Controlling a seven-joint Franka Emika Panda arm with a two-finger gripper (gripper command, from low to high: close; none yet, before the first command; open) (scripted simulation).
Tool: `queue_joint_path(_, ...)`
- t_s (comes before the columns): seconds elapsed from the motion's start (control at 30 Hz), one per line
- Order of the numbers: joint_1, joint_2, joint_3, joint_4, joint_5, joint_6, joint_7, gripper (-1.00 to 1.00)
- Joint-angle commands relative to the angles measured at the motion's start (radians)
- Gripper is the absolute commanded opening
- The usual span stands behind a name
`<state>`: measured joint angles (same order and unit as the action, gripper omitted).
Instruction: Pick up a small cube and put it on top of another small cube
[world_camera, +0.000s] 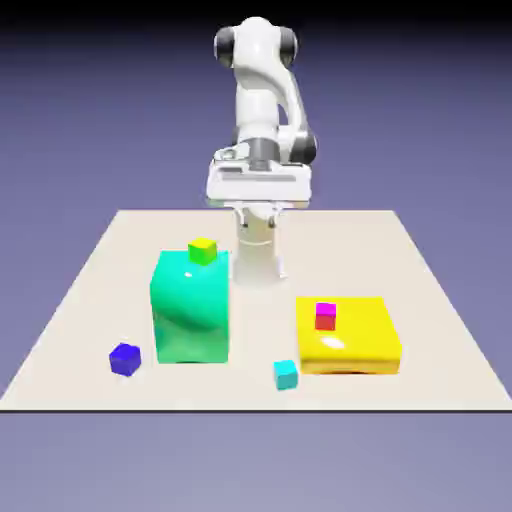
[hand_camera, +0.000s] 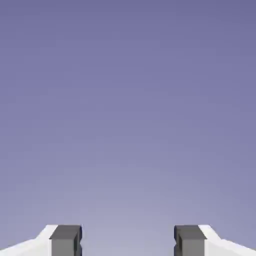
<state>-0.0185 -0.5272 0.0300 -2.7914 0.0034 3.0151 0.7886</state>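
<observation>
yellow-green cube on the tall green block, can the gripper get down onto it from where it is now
Probably yes: the yellow-green cube sits alone atop the green block, nothing above it, and the gripper is open and empty.

Four small cubes lie scattered before the gripper (world_camera: 259, 212).
Yellow-green cube (world_camera: 202, 250) tops the green block (world_camera: 190, 310) (nearest the fingers); magenta cube (world_camera: 325, 316) tops the yellow slab (world_camera: 350, 340); blue cube (world_camera: 125, 359) and cyan cube (world_camera: 286, 375) lie farthest.

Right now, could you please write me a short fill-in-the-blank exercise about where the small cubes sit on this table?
1. The small yellow-green cube sits on top of the tall ____ block.
2. The small magenta cube rests on the flat ____ slab.
3. The small dark blue cube and the small cyan cube both lie directly on the ____.
4. The gripper holds ____.

Missing words: green; yellow; table; nothing
</observation>
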Motion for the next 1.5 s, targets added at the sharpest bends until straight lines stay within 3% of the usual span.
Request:
queue_joint_path(0.0,-0.025,0.036,0.026,0.017,0.001,-0.019,0.037,0.0)
queue_joint_path(0.5,-0.401,0.58,0.409,0.268,0.039,-0.3,0.622,0.0)
queue_joint_path(0.9,-0.637,0.9,0.623,0.354,0.21,-0.399,1.142,0.0)
queue_joint_path(0.97,-0.608,0.88,0.609,0.354,0.232,-0.379,1.128,0.0)
queue_joint_path(1.17,-0.497,1.074,0.51,0.381,0.143,-0.211,1.177,0.0)
queue_joint_path(1.2,-0.497,1.074,0.51,0.382,0.143,-0.211,1.177,-1.0)
queue_joint_path(1.47,-0.598,0.853,0.599,0.371,0.262,-0.408,1.057,-1.0)
